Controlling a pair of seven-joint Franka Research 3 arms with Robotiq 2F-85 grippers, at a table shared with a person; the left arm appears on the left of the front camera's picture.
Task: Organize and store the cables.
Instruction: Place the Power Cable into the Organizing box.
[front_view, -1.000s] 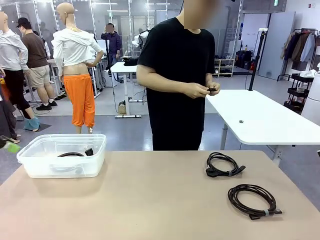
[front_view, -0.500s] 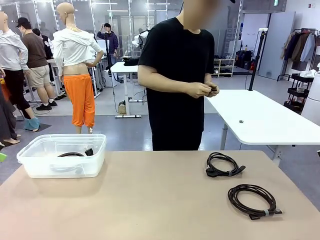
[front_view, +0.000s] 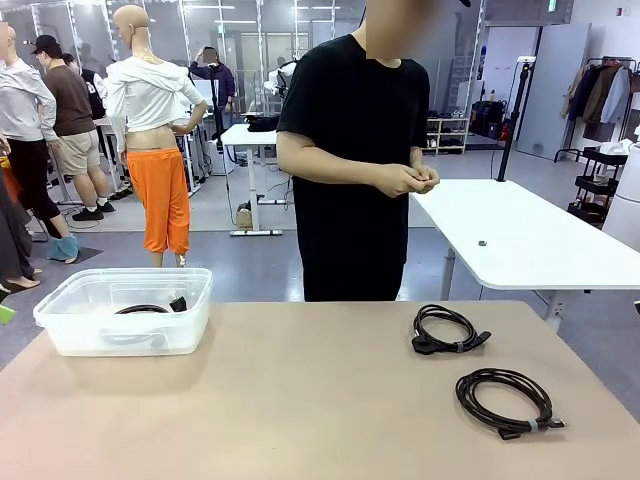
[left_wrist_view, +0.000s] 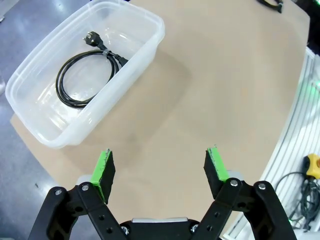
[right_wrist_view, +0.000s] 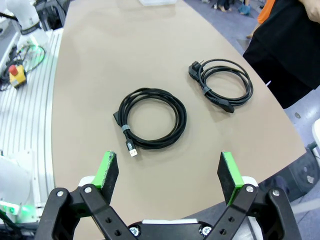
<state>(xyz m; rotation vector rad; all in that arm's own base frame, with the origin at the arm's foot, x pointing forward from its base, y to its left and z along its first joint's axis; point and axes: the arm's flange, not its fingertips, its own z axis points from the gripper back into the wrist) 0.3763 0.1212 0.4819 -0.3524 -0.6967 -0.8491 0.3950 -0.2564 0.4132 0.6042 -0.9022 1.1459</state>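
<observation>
While the left jaws and the right jaws stand open and empty over the tabletop (left_wrist_view: 210, 85), one cable (left_wrist_view: 102, 52) lies in the clear tub (left_wrist_view: 42, 131), upper left; the banded cable (right_wrist_view: 124, 131) lies centre frame, another cable (right_wrist_view: 206, 91) upper right.

Lab/workshop: white desks (front_view: 530, 245), glass partitions (front_view: 250, 40), clothes rack (front_view: 603, 90) in bkgd.
</observation>
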